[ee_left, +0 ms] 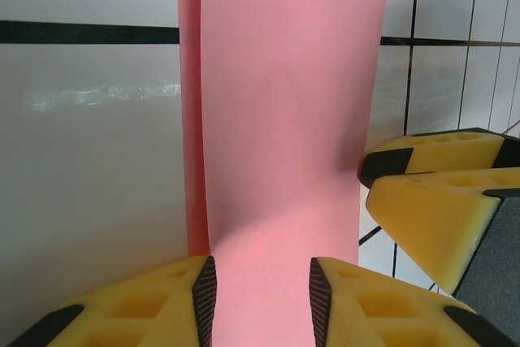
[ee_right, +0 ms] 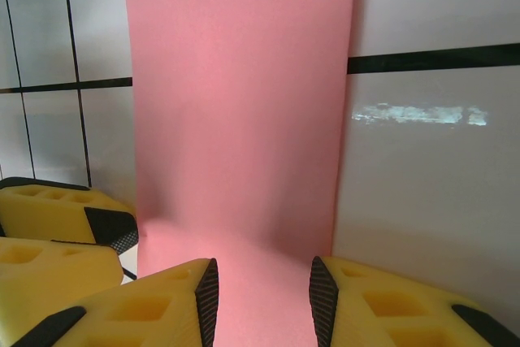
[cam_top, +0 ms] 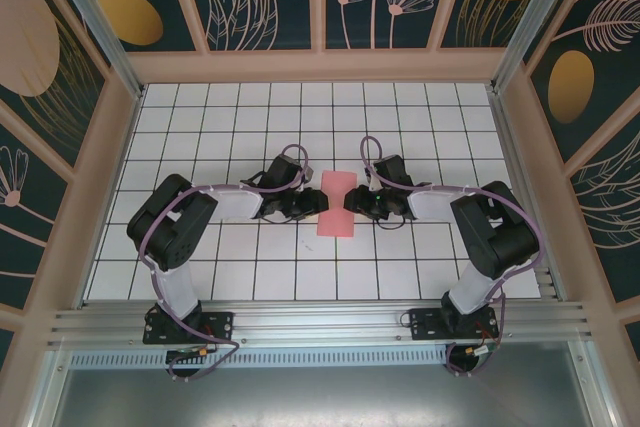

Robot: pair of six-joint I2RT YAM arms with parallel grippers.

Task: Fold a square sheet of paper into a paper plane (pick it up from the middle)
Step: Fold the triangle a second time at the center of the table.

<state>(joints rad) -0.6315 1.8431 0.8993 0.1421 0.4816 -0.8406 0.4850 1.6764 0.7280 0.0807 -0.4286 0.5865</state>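
The salmon-pink square sheet of paper (cam_top: 336, 219) lies at the table's middle, folded over into a narrow strip, with a second layer showing along one long edge (ee_left: 190, 119). The paper plane is out of view. My left gripper (cam_top: 317, 206) reaches the strip from the left and my right gripper (cam_top: 351, 203) from the right, fingertips facing each other across it. In the left wrist view the left gripper (ee_left: 262, 298) is open, with the strip (ee_left: 284, 119) running under the gap. The right gripper (ee_right: 262, 298) is likewise open over the strip (ee_right: 244, 103), which lies flat near the fingers.
The white grid table (cam_top: 200, 127) is fenced by a wooden frame with patterned walls. A metal rail (cam_top: 320, 325) carrying both arm bases runs along the near edge. The opposite gripper's yellow fingers (ee_left: 439, 201) crowd the side of each wrist view.
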